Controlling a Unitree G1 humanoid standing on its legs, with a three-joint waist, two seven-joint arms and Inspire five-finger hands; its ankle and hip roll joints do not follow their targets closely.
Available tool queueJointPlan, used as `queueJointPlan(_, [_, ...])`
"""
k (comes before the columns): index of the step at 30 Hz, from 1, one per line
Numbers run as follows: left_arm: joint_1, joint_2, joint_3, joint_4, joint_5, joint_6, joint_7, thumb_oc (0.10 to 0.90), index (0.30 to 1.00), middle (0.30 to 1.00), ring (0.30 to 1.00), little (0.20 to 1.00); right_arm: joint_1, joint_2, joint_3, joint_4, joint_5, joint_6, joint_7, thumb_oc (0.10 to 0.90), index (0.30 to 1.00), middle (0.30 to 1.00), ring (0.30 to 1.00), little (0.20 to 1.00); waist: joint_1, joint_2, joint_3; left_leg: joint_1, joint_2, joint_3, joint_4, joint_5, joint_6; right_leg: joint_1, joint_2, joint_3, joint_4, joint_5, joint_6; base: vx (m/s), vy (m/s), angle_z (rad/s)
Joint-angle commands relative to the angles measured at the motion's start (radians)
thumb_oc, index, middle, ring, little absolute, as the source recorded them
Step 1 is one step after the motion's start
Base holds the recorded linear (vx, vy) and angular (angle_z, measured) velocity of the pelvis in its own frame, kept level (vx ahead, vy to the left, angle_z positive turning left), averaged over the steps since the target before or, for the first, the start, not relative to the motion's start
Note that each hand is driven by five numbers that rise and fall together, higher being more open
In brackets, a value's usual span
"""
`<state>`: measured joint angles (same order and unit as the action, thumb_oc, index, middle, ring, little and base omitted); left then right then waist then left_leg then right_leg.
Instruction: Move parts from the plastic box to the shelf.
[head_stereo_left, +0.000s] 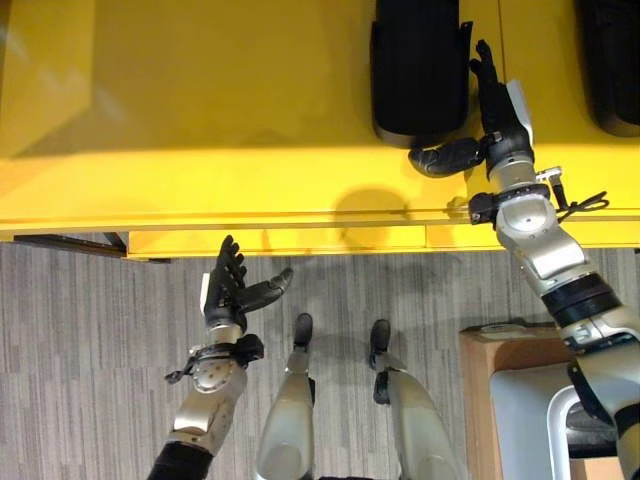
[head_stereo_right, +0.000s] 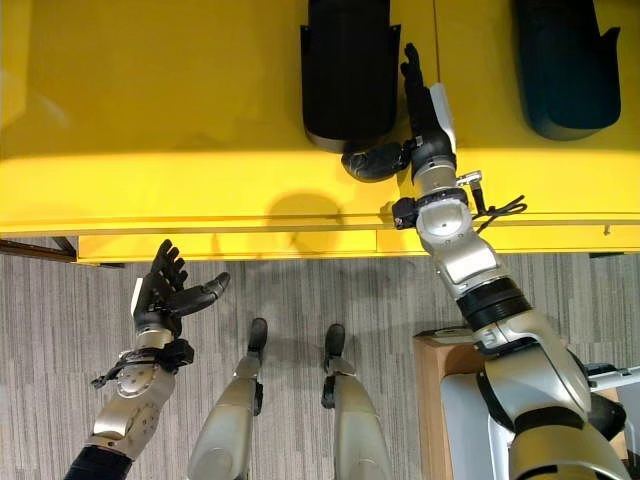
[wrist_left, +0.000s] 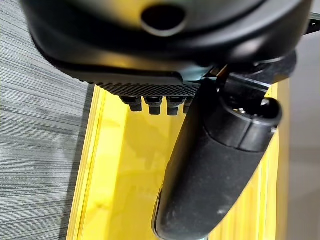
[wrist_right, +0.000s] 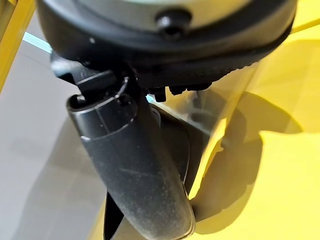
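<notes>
Right hand, fingers straight, thumb out, beside black part lying lengthwise up-frame on yellow shelf; left hand spread, empty.

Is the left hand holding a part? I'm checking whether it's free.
No: the left hand hangs open over the floor, fingers spread, nothing in it.

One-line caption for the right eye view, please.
Right hand open beside a black part on the yellow shelf; left hand open above the floor.
</notes>
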<state>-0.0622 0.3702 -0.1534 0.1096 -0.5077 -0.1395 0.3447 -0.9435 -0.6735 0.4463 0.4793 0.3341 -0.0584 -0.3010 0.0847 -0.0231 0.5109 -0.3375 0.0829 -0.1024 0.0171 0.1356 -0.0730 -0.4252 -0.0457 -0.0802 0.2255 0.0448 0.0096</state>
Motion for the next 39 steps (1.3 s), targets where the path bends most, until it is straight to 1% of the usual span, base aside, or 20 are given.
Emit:
queueJointPlan(1, [0.023, 0.035, 0.008, -0.072, -0.007, -0.110, 0.008, 0.900, 1.000, 1.000, 1.000, 1.000, -0.034, -0.012, -0.039, 0.022, -0.039, -0.059, -0.029, 0.900, 1.000, 1.000, 1.000, 1.000, 0.011, -0.060, -0.091, 0.065, 0.046, -0.024, -0.015, -0.056, 0.008, 0.047, -0.075, 0.035, 0.008, -0.023, 0.083, 0.00, 0.000, 0.00])
queueJointPlan(13, [0.026, 0.038, 0.018, -0.063, -0.004, -0.105, 0.006, 0.900, 1.000, 1.000, 1.000, 1.000, 0.023, -0.028, -0.070, -0.027, -0.053, -0.061, -0.025, 0.900, 1.000, 1.000, 1.000, 1.000, 0.002, -0.062, -0.104, 0.080, 0.046, -0.023, -0.017, -0.060, 0.010, 0.056, -0.076, 0.038, 0.006, -0.023, 0.085, 0.00, 0.000, 0.00])
queueJointPlan(19, [0.027, 0.034, 0.021, -0.058, 0.000, -0.102, 0.003, 0.900, 1.000, 1.000, 1.000, 1.000, 0.065, -0.029, -0.100, -0.066, -0.070, -0.063, -0.029, 0.900, 1.000, 1.000, 1.000, 1.000, -0.007, -0.062, -0.113, 0.089, 0.045, -0.020, -0.017, -0.064, 0.012, 0.061, -0.077, 0.042, 0.007, -0.025, 0.087, 0.00, 0.000, 0.00])
queueJointPlan(21, [0.032, 0.034, 0.028, -0.056, 0.002, -0.101, -0.001, 0.900, 1.000, 1.000, 1.000, 1.000, 0.108, -0.028, -0.135, -0.093, -0.081, -0.064, -0.035, 0.900, 1.000, 1.000, 1.000, 1.000, -0.013, -0.060, -0.123, 0.095, 0.044, -0.018, -0.017, -0.068, 0.013, 0.067, -0.079, 0.043, 0.007, -0.028, 0.088, 0.00, 0.000, 0.00])
queueJointPlan(27, [0.036, 0.035, 0.033, -0.053, 0.003, -0.097, -0.012, 0.900, 1.000, 1.000, 1.000, 1.000, 0.165, -0.040, -0.183, -0.125, -0.099, -0.065, -0.041, 0.900, 1.000, 1.000, 1.000, 1.000, -0.023, -0.061, -0.141, 0.108, 0.044, -0.014, -0.016, -0.075, 0.014, 0.076, -0.080, 0.047, 0.003, -0.028, 0.089, 0.00, 0.001, -0.01])
queueJointPlan(39, [0.049, 0.028, 0.038, -0.046, -0.002, -0.095, -0.028, 0.900, 1.000, 1.000, 1.000, 1.000, 0.220, -0.048, -0.227, -0.175, -0.104, -0.075, -0.039, 0.900, 1.000, 1.000, 1.000, 1.000, -0.037, -0.059, -0.165, 0.133, 0.048, -0.008, -0.025, -0.075, 0.013, 0.097, -0.078, 0.056, -0.006, -0.027, 0.091, 0.00, 0.000, -0.01])
